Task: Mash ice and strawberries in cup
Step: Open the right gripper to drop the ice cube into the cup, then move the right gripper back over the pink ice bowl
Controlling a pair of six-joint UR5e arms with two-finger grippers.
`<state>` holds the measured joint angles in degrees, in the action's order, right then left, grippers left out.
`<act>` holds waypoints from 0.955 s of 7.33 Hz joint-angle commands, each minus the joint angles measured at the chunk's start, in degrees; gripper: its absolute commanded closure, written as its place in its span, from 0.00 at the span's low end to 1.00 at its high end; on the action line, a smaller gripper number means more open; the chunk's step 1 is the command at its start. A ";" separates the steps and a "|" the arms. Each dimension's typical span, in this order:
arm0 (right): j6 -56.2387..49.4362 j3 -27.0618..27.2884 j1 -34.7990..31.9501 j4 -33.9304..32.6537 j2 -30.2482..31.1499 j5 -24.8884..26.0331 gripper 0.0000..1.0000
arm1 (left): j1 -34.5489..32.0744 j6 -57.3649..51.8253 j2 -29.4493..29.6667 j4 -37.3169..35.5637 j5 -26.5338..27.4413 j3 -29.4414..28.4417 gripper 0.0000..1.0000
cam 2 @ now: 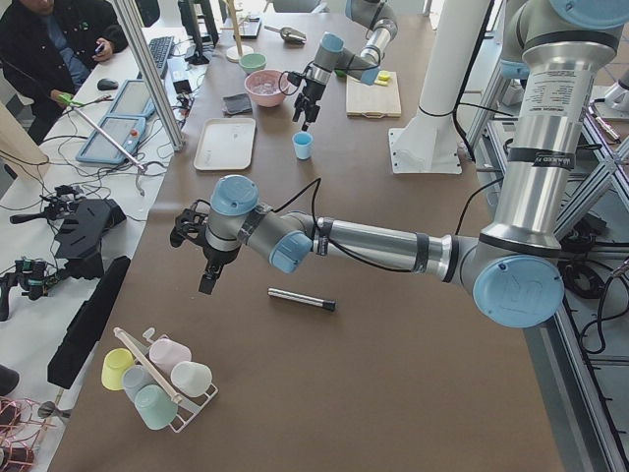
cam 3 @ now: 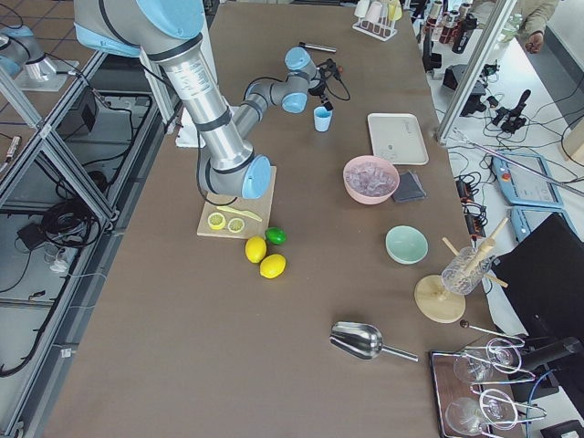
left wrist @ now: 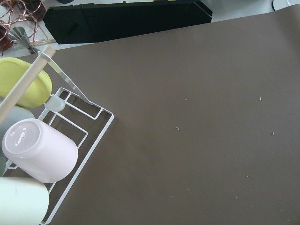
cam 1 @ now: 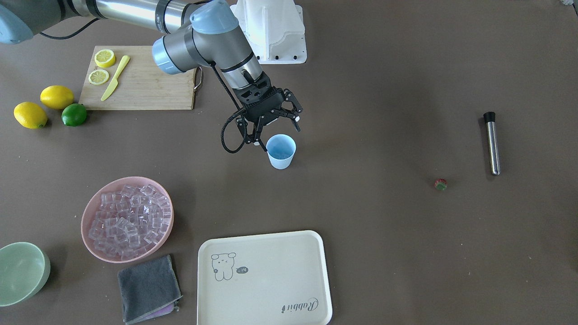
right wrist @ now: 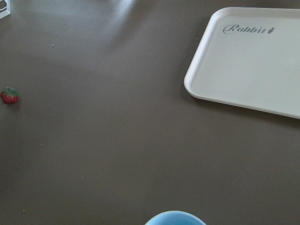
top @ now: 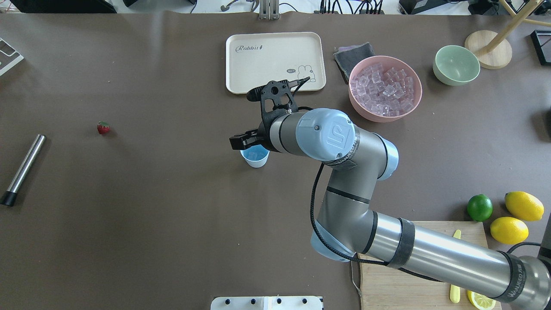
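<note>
The pale blue cup (cam 1: 281, 151) (top: 255, 156) stands upright mid-table; its rim shows at the bottom of the right wrist view (right wrist: 174, 218). My right gripper (cam 1: 277, 133) (top: 251, 145) hangs just above the cup's rim, open, with nothing between its fingers. The ice (cam 1: 130, 220) (top: 384, 87) lies heaped in a pink bowl (cam 1: 88, 212). One small red strawberry (cam 1: 440, 183) (top: 103, 127) (right wrist: 9, 95) lies alone on the table, far from the cup. My left gripper (cam 2: 208, 280) shows only in the exterior left view, pointing down above the table; it is open.
A cream tray (cam 1: 264, 275), a grey cloth (cam 1: 149, 289) and a green bowl (cam 1: 22, 271) lie near the ice bowl. A steel muddler (cam 1: 492, 142) lies beyond the strawberry. A cutting board (cam 1: 144, 81) with lemon slices, lemons and a lime (cam 1: 74, 114) sits by the right arm. A cup rack (left wrist: 42, 140) is under the left wrist.
</note>
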<state>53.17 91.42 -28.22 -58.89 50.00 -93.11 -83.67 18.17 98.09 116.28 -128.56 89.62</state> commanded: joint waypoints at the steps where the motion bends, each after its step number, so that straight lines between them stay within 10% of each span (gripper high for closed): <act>1: -0.43 -0.02 -5.77 0.26 1.58 -5.22 0.00 | -0.09 0.29 -0.09 0.00 -0.03 0.73 0.02; 7: 1.94 5.32 -15.02 -0.44 12.46 -1.22 0.00 | 0.00 0.12 -0.97 0.00 0.06 2.32 0.02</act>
<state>54.81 94.43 -42.21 -59.37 58.79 -96.37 -83.68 18.34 97.16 116.35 -128.53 91.66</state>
